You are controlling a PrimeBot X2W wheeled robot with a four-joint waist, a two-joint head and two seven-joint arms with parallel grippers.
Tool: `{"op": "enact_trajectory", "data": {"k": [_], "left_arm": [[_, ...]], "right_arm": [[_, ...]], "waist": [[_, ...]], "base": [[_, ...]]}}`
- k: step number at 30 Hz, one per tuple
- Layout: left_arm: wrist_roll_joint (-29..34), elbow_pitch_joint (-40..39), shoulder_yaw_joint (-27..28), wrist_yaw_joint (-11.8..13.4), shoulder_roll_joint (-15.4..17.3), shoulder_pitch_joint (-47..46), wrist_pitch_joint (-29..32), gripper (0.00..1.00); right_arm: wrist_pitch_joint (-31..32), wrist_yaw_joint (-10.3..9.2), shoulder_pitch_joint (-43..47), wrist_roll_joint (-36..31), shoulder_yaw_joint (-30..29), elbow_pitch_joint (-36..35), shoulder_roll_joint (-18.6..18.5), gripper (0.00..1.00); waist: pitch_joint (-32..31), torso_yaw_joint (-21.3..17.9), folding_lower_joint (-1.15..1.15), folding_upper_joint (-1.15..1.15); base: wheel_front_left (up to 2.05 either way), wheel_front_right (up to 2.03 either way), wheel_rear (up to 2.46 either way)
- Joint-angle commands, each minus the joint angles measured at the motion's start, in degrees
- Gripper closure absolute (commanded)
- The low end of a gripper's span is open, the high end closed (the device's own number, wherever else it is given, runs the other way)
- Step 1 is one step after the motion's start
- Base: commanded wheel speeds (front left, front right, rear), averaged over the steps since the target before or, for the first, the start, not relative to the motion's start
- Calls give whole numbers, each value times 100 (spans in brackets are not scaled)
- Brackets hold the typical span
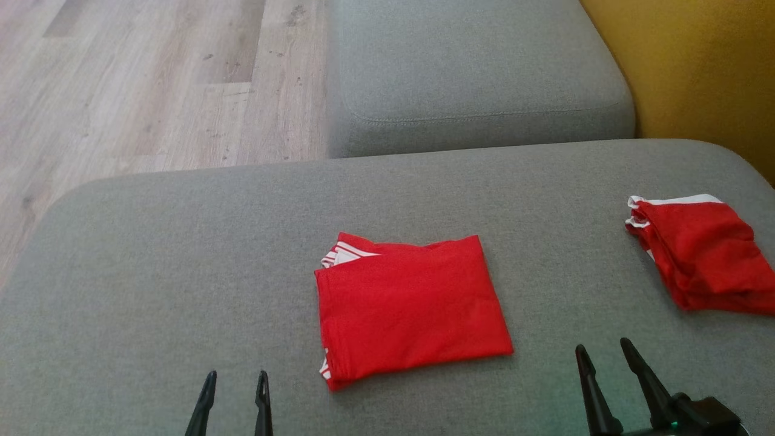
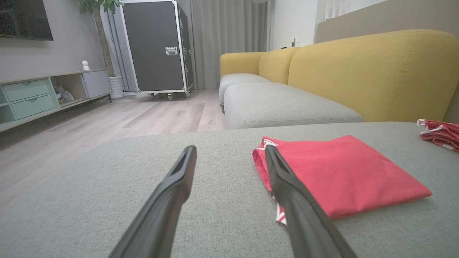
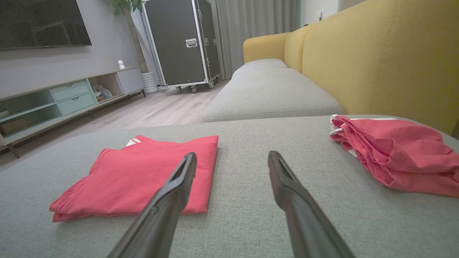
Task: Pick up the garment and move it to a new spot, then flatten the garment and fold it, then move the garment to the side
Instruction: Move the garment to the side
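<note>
A red garment (image 1: 412,309) with white trim lies folded into a neat rectangle in the middle of the grey sofa cushion (image 1: 151,272); it shows too in the left wrist view (image 2: 340,175) and the right wrist view (image 3: 143,175). My left gripper (image 1: 236,378) stands open near the cushion's front edge, just left of the garment, holding nothing. My right gripper (image 1: 602,348) is open as well, to the garment's lower right, with nothing between its fingers.
A second red garment (image 1: 702,257) lies loosely folded at the cushion's right edge. Another grey seat (image 1: 478,72) and a yellow backrest (image 1: 702,66) stand beyond. Wooden floor (image 1: 151,85) lies to the left. A black wheeled case (image 2: 154,46) and a low cabinet (image 2: 36,96) stand across the room.
</note>
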Motion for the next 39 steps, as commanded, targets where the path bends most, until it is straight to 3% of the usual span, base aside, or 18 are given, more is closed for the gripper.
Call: {"op": "enact_trajectory", "data": {"k": [1,18,28,31,39], "left_arm": [[42,-150,187,-34,-40,-210,-55,0],[-12,-65,164,-52,-50,-269,-55,0],[8,-254,56,-56,-55,-413,-55,0],[37,-316,21,-58,-56,-490,-55,0],[47,-276,-105,-106,-57,-792,-55,0]], "right_arm": [[-63,-4,-319,17,125,-138,-84,0],[-63,-4,-424,-86,191,71,-210,0],[-8,-4,-1129,19,498,881,-471,0],[272,-4,-1537,223,651,1180,-478,0],[1699,-4,-2743,1528,1223,1811,-445,0]], "waist": [[-7,6,0,0],[163,141,0,0],[561,299,0,0],[776,340,0,0],[1238,357,0,0]], "base": [[0,0,0],[0,0,0],[0,0,0],[0,0,0],[0,0,0]]}}
